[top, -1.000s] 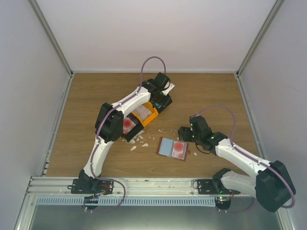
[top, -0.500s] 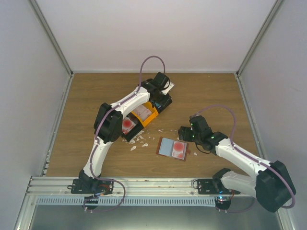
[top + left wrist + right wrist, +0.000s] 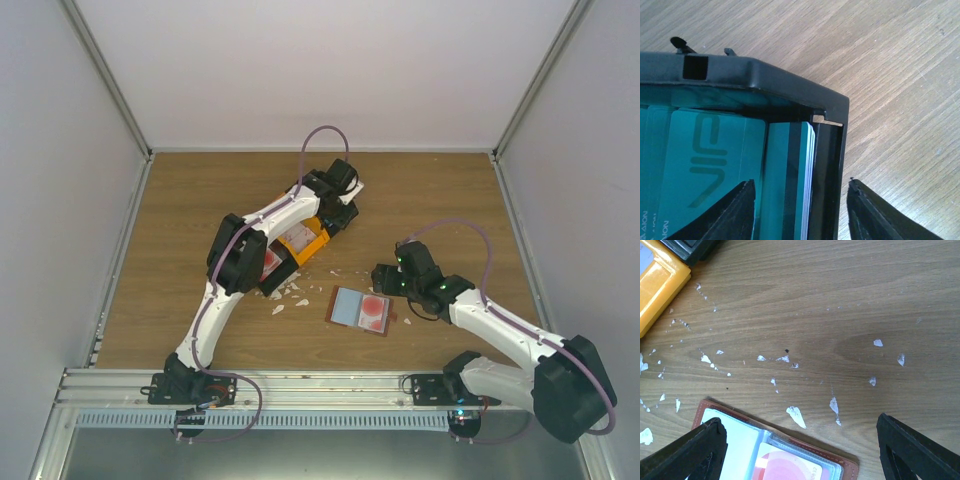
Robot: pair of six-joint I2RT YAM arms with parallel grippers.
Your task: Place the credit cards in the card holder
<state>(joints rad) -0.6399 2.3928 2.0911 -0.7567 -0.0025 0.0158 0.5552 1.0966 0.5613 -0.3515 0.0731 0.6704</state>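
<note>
The card holder (image 3: pixel 360 310) lies open on the surface (image 3: pixel 450 200), its long axis running left to right. Two pockets face up, with a pale card (image 3: pixel 348 306) on the left and a red-marked white card (image 3: pixel 374 311) on the right. Up-left of it are three bins in a line. The near black bin (image 3: pixel 270 285) holds one red-marked card (image 3: pixel 266 262), the orange bin (image 3: pixel 318 238) holds a whitish card (image 3: pixel 296 236), and the far black bin (image 3: pixel 765 80) holds stacked teal cards (image 3: pixel 715 160). My left pincer (image 3: pixel 800 182) gapes over those, gripping nothing. My right pincer (image 3: pixel 800 419) hangs just beyond the holder, spread wide and empty.
</note>
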